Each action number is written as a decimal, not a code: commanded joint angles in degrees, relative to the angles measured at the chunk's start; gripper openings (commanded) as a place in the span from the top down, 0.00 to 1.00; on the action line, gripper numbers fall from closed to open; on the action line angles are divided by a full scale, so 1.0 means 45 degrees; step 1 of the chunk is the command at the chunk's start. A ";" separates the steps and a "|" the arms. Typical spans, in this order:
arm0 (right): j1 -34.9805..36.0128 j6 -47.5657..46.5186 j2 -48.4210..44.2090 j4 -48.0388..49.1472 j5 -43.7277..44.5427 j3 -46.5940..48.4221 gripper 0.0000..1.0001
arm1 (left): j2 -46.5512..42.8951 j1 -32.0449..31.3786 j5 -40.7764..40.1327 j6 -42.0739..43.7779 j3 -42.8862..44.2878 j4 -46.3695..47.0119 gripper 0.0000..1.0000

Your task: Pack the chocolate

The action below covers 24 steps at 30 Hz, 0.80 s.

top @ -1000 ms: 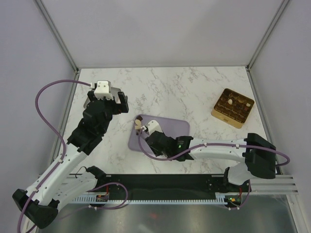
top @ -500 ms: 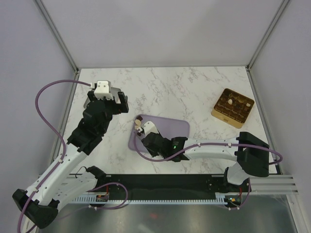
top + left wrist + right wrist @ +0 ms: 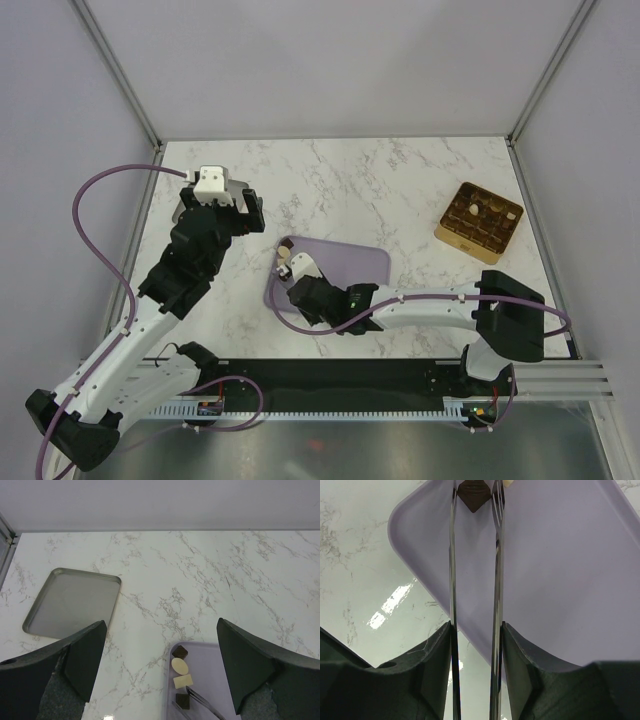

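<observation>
Several chocolate pieces lie in a row at the left end of the lilac tray (image 3: 350,262): a dark square (image 3: 180,652), a cream oval (image 3: 180,666), a cream rectangle (image 3: 183,681) and another dark square (image 3: 182,700). My right gripper (image 3: 305,283) is shut on the metal tongs (image 3: 496,580). The tong tips stand either side of the near dark square (image 3: 474,492), which rests on the tray (image 3: 560,570). My left gripper (image 3: 216,210) is open and empty, held above the table left of the tray.
The gold compartmented box (image 3: 479,222), with pieces in some cells, stands at the right of the table. A flat metal tray (image 3: 70,602) lies at the far left, below my left arm. Frame posts rise at the back corners.
My right gripper has slid slightly left along the lilac tray, with the tong tips still by the row of chocolates. The left arm has not moved.
</observation>
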 commanded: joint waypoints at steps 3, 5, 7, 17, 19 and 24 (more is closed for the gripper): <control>0.0089 -0.0108 0.0127 0.0312 0.0462 0.0647 0.50 | -0.0044 0.0028 -0.0379 0.0378 0.0267 0.0229 0.00; 0.0089 -0.0128 0.0166 0.0312 0.0482 0.0667 0.52 | -0.0044 0.0028 -0.0379 0.0378 0.0267 0.0229 0.00; 0.0089 -0.0109 0.0127 0.0254 0.0502 0.0687 0.55 | -0.0063 0.0028 -0.0398 0.0378 0.0267 0.0229 0.00; 0.0089 0.0360 -0.1393 -0.1228 0.1009 0.0180 0.60 | -0.0043 0.0028 -0.0379 0.0378 0.0267 0.0229 0.00; 0.0089 0.0477 -0.1766 -0.1444 0.1068 0.0004 0.60 | -0.0044 0.0028 -0.0379 0.0378 0.0267 0.0229 0.00; 0.0030 0.0829 -0.2800 -0.2634 0.1732 -0.0095 0.61 | -0.0063 0.0028 -0.0320 0.0359 0.0267 0.0209 0.00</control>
